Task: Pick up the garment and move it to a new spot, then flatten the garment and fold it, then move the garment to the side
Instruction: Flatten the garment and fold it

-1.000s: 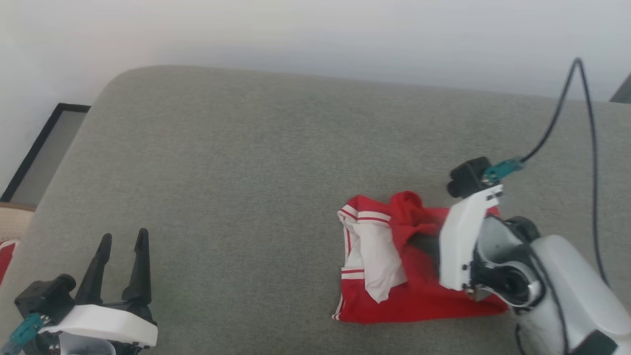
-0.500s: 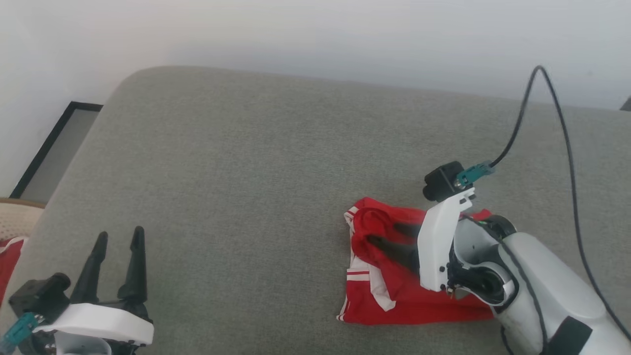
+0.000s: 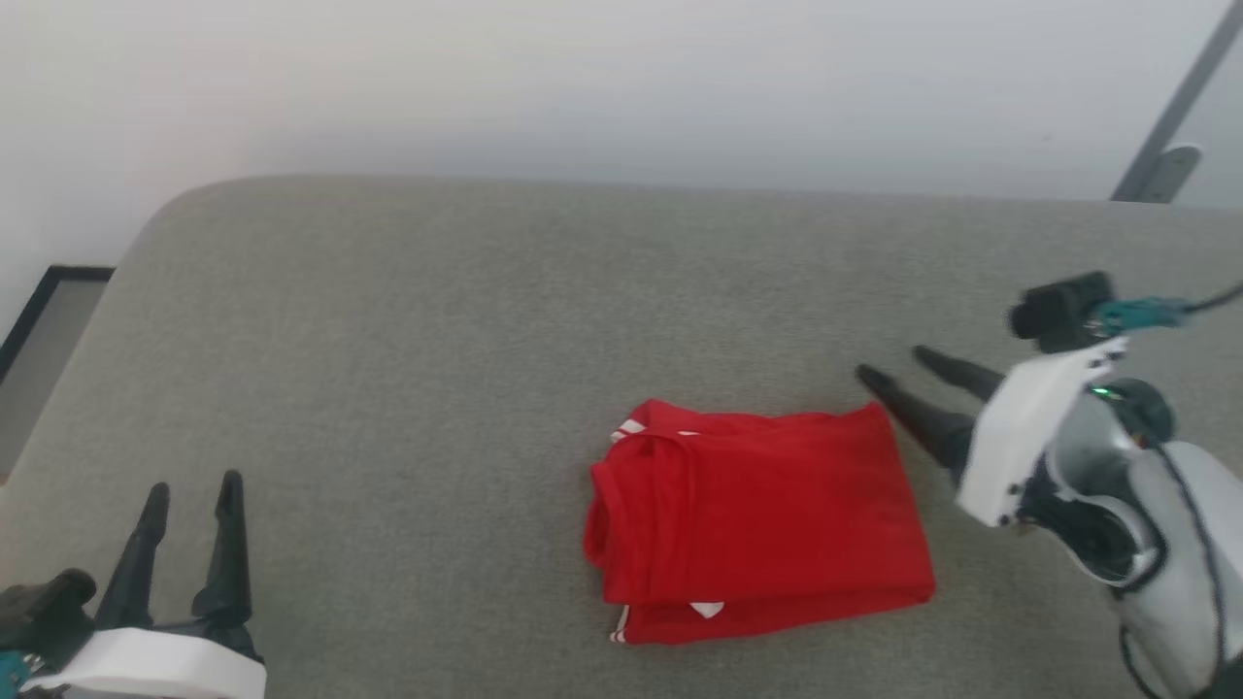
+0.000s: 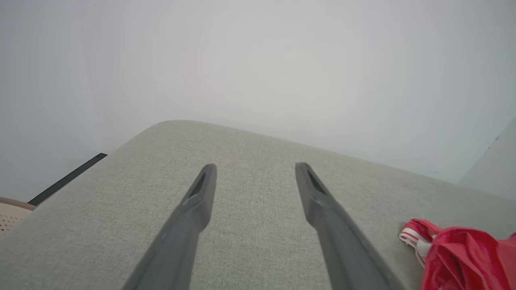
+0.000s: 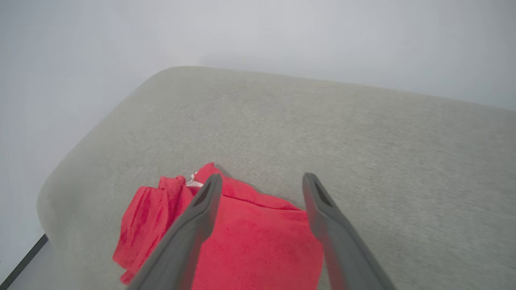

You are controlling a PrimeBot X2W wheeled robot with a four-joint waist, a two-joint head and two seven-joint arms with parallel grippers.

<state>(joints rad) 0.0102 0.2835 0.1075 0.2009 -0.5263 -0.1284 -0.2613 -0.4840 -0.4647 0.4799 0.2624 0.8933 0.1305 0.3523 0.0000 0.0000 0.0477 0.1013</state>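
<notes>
The head view lays out the whole shirt (image 3: 757, 515): a red folded block lying flat on the grey cushion (image 3: 437, 291), with white trim (image 3: 631, 427) peeping out at its far left corner and along its near edge. From the right wrist the same shirt is seen close up; red cloth runs under the left finger and across the gap between the two fingers, with a bunched fold out past that left finger. From the left wrist comes a crumpled red corner with a striped hem, low on the right, beyond the right finger and well apart from it. The head view also takes in a dark frame (image 3: 49, 301) off the cushion's left end and a grey pole (image 3: 1165, 116) against the wall

The right gripper (image 3: 889, 360) has its jaws wide apart and holds no cloth. Its tips sit just off the shirt's far right corner, the nearer finger just beside that corner; it does not touch. The right forearm comes in from the lower right, wrist bent, fingers aimed up and left and well above the cushion

The left gripper (image 3: 193, 483) rests at the lower left, fingers pointing away from the robot, jaws apart with bare cushion between them. The shirt lies far off to the right of those jaws
</notes>
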